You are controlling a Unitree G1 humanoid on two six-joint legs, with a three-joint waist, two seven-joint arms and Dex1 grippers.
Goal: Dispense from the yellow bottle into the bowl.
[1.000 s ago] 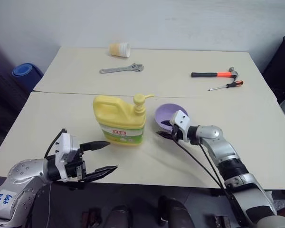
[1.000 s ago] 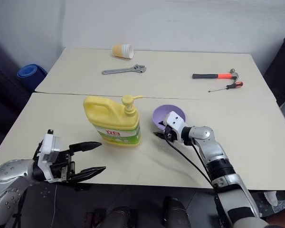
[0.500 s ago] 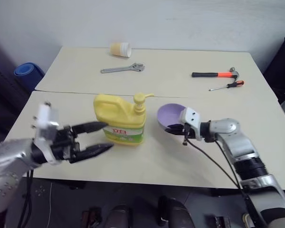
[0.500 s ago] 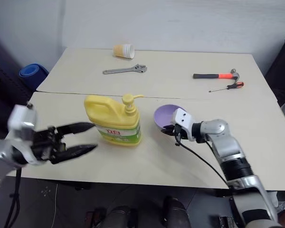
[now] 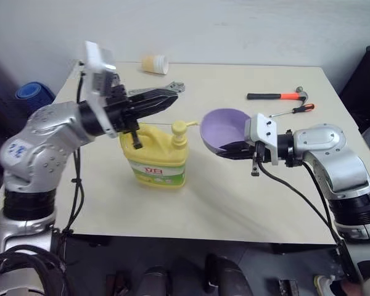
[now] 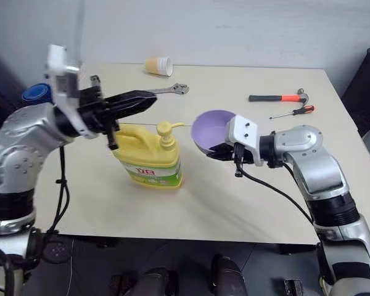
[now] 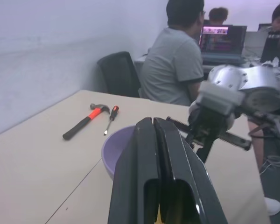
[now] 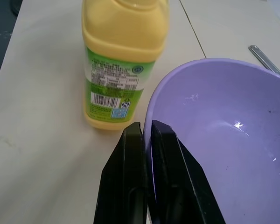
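Note:
The yellow bottle (image 5: 156, 159) stands upright on the cream table (image 5: 246, 197), its pump spout (image 5: 184, 126) pointing toward the bowl. My left gripper (image 5: 172, 97) hovers above the bottle's top, shut with nothing in it, its fingers (image 7: 154, 158) pressed together and aimed toward the bowl. The lavender bowl (image 5: 225, 126) hangs in the air just right of the pump, tilted a little. My right gripper (image 8: 143, 128) is shut on the bowl's near rim, one finger inside and one outside. The bowl's inside (image 8: 224, 130) holds nothing.
Lying at the back of the table are a pale yellow cup on its side (image 5: 155, 63), a wrench (image 5: 176, 87) partly behind my left gripper, a hammer (image 5: 277, 95) and a screwdriver (image 5: 293, 111). A blue roll (image 5: 29, 95) lies off the table's left. People sit at desks (image 7: 175, 60) beyond the table.
My left gripper rose from the table's near edge to above the bottle and went from open to shut. My right gripper closed on the bowl's rim and lifted it off the table.

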